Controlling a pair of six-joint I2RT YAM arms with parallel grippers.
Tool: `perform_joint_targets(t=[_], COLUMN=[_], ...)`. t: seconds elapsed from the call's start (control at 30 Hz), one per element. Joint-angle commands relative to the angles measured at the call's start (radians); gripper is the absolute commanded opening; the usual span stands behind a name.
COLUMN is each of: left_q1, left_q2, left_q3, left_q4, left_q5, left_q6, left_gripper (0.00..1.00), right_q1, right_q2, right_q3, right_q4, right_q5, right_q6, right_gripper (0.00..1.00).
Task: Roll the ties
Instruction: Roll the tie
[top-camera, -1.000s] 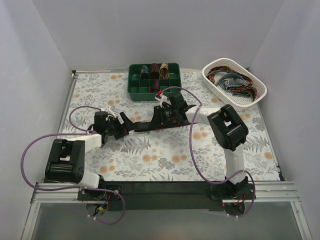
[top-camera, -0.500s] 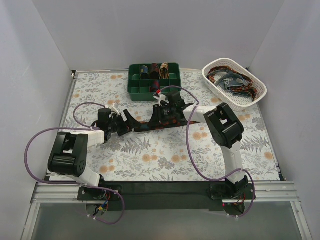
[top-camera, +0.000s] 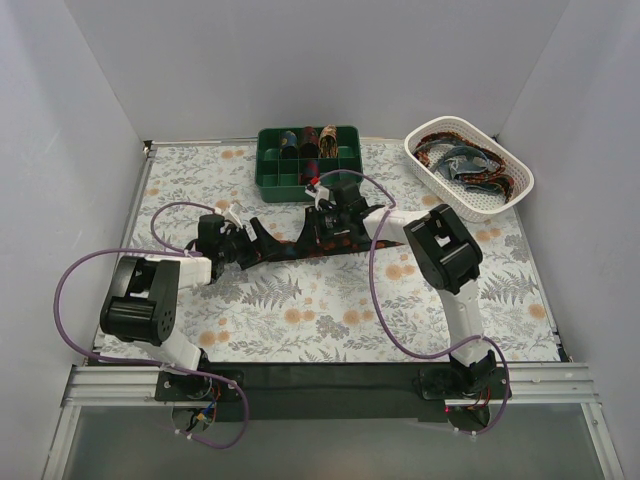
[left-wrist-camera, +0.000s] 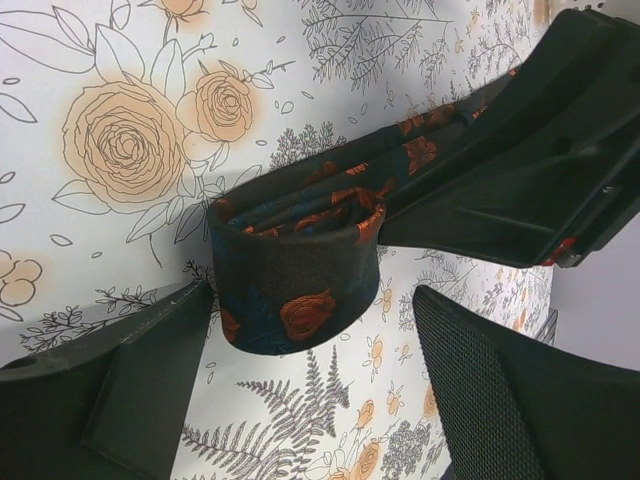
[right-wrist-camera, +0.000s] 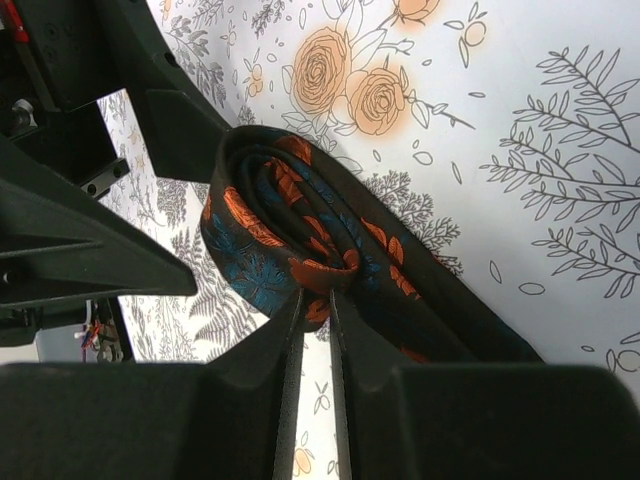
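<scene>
A dark tie (top-camera: 290, 250) with orange-red and blue leaf print lies mid-table, one end wound into a loose coil (right-wrist-camera: 270, 230). My right gripper (right-wrist-camera: 315, 300) is shut on a fold of fabric at the coil's edge, its fingers nearly together. In the top view it (top-camera: 318, 236) sits just right of the coil. My left gripper (left-wrist-camera: 315, 295) stands open with the coil (left-wrist-camera: 295, 290) between its fingertips, not squeezed. From above, that gripper (top-camera: 255, 240) faces the right one across the tie. The tie's flat tail runs under the right gripper.
A green compartment tray (top-camera: 268, 182) behind the grippers holds rolled ties (top-camera: 310, 140). At the back right, a white basket (top-camera: 505, 196) carries several loose ties (top-camera: 465, 160). Purple cables (top-camera: 375, 290) loop over the flowered cloth beside both arms.
My right gripper has narrowed until it pinches the coil. Both grippers have shifted slightly toward the back, and the left one has drawn closer to the coil.
</scene>
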Motion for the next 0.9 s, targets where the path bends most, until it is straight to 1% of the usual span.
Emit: perform_joint_targets(t=[0.0,0.43,0.73,0.87], left_q1=[-0.010,-0.010,-0.024,-0.044], left_q2=[0.027,0.049,0.090,0.107], left_q3=[0.008,0.012,0.006,0.011], left_q4=[-0.037,-0.028,-0.003,0.009], left_q5=[0.004,-0.006,-0.029,-0.048], left_q6=[0.025,0.024,0.031,0.034], left_gripper=[0.74,0.74,0.73,0.70], right_q1=[0.004,0.001,0.000,-0.002], right_q2=[0.023,0.061,0.075,0.080], right_q3=[0.043,0.062,0.072,0.075], right_q4=[0.025,0.025,0.025,0.025], right_q5=[-0.013,-0.010,-0.019,-0.021], right_q6=[-0.001,-0.005,-0.001,0.001], right_gripper=[0.19,0.19,0.19,0.19])
